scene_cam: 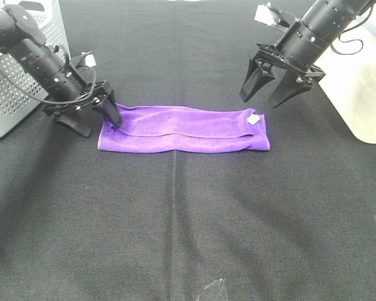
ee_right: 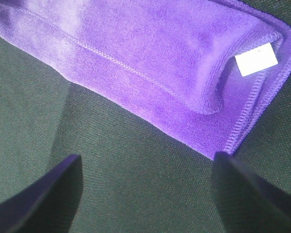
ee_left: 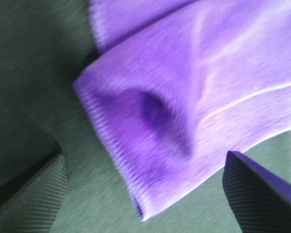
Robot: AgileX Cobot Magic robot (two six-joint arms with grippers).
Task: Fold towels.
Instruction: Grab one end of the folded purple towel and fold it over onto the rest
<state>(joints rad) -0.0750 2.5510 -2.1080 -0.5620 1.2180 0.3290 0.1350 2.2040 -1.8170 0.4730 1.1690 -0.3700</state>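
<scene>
A bright purple towel (scene_cam: 183, 128) lies folded into a long strip across the middle of the black-covered worktop (scene_cam: 188, 226), running from side to side in the exterior high view. Its upper layer sits a little short of the near edge, so a band of the lower layer shows along the front. A small white tag (scene_cam: 253, 118) rests at the strip's right end, near the far corner.

The left tool (scene_cam: 100, 121) sits low at the towel's left end with its two dark fingers spread apart and nothing between them. One finger (scene_cam: 113, 113) overlaps the cloth's corner, the other stands on the bare worktop just beside it. Whether the finger presses the fabric cannot be told.

The right tool (scene_cam: 260, 99) hangs above the towel's right end, clear of the cloth, fingers parted and empty.

A grey perforated basket (scene_cam: 12, 94) stands at the far left, and a white bin (scene_cam: 360, 88) at the far right.
</scene>
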